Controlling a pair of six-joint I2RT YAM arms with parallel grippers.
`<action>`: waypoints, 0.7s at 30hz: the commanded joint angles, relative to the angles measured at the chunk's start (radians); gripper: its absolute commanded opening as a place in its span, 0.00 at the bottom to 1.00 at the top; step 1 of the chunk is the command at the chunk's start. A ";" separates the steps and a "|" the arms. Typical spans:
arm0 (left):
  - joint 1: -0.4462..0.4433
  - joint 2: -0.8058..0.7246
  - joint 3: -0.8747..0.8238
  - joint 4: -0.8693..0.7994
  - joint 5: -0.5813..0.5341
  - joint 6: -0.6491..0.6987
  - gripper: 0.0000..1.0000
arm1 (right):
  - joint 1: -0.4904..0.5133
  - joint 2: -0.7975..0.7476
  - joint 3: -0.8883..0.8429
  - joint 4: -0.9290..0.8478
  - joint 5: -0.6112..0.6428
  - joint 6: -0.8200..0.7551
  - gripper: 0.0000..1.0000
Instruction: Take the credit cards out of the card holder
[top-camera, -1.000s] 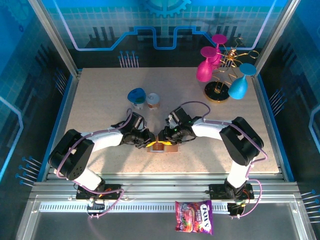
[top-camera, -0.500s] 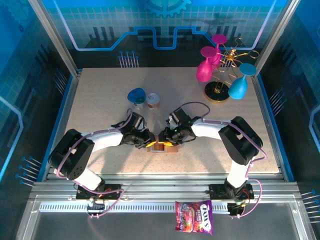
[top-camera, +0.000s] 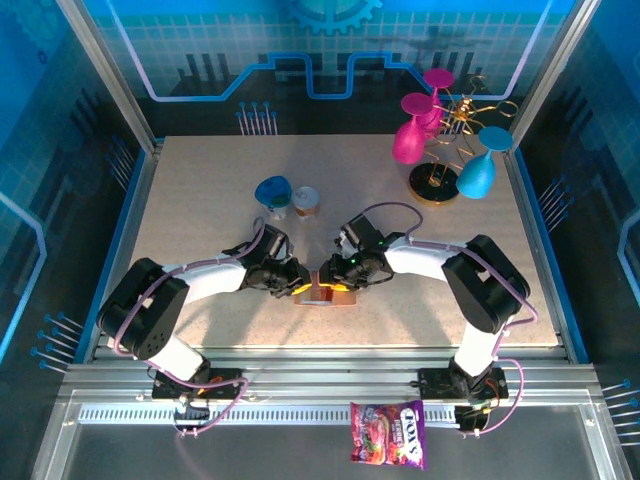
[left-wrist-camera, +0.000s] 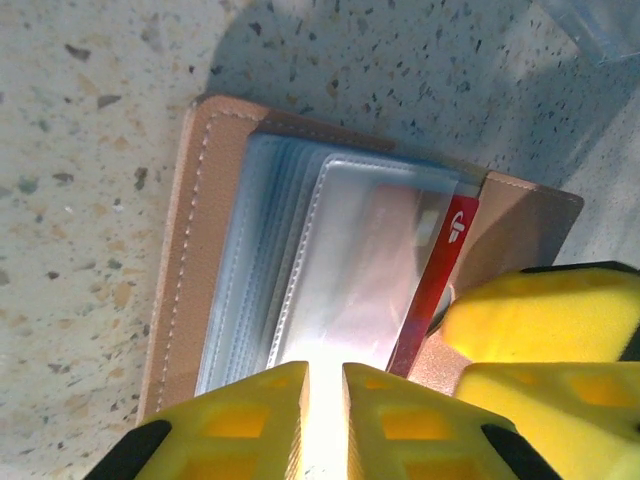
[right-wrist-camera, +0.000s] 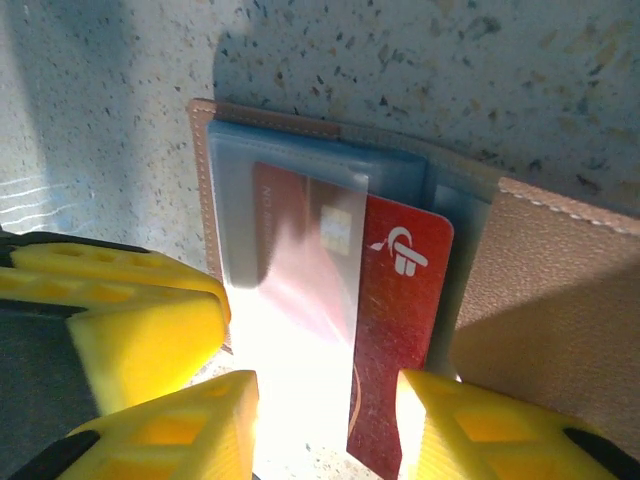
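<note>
Card holder is lying open near the table's near edge, abt mid-way along, w/ both arms meeting over it. Step in hand, I'd judge: getting the 1st card out. Red card is sticking part-way out of a clear sleeve, chip end under the plastic. Left fingers are sitting nearly pressed together, apparently pinching that sleeve's edge. Right fingers are standing spread, straddling the card's free end, not gripping it. Next move is calling for closing on that end & drawing it straight out along the sleeve. Left fingers are crowding the approach just beside it. Two small tubs twd the middle, glass rack at the far right corner, candy bag beyond the near edge: all well apart.
</note>
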 joint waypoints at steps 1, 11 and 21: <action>-0.009 -0.038 0.038 -0.049 -0.012 0.018 0.17 | -0.021 -0.036 -0.026 0.016 -0.010 -0.001 0.40; -0.025 0.005 0.051 -0.061 -0.012 0.043 0.08 | -0.043 -0.055 -0.084 0.097 -0.042 0.002 0.39; -0.027 0.037 0.045 -0.068 -0.026 0.059 0.00 | -0.056 -0.050 -0.149 0.172 -0.072 0.008 0.38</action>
